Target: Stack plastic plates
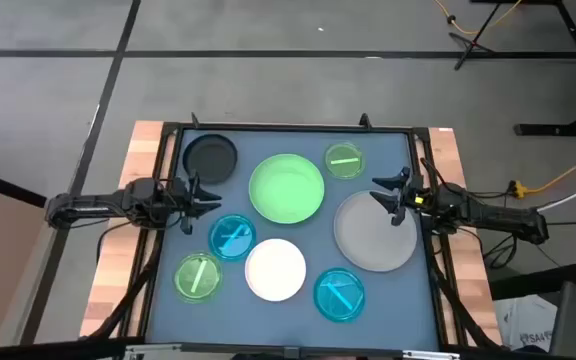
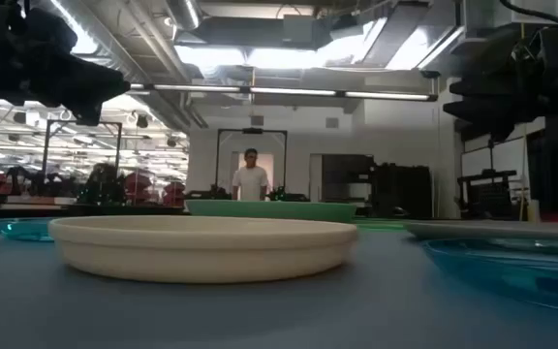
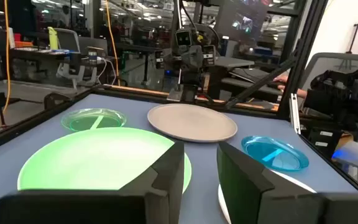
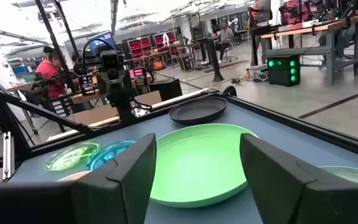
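Observation:
Eight plates lie flat and apart on the blue mat: black point(image 1: 211, 157), large light green point(image 1: 287, 187), small green point(image 1: 344, 161), large grey point(image 1: 375, 231), blue point(image 1: 233, 238), white point(image 1: 275, 270), a second small green point(image 1: 198, 277) and a second blue point(image 1: 340, 295). My left gripper point(image 1: 208, 196) hangs open above the mat between the black and blue plates, pointing at the light green plate point(image 3: 92, 165). My right gripper point(image 1: 381, 192) is open over the grey plate's far left rim, facing the light green plate point(image 4: 197, 158). Neither touches a plate.
A dark frame point(image 1: 298, 128) borders the mat, with wooden table strips point(image 1: 128, 230) outside it. Bare mat shows along the near edge point(image 1: 268, 325). In the low view the white plate point(image 2: 201, 247) fills the foreground, and a person point(image 2: 251, 179) stands far behind the table.

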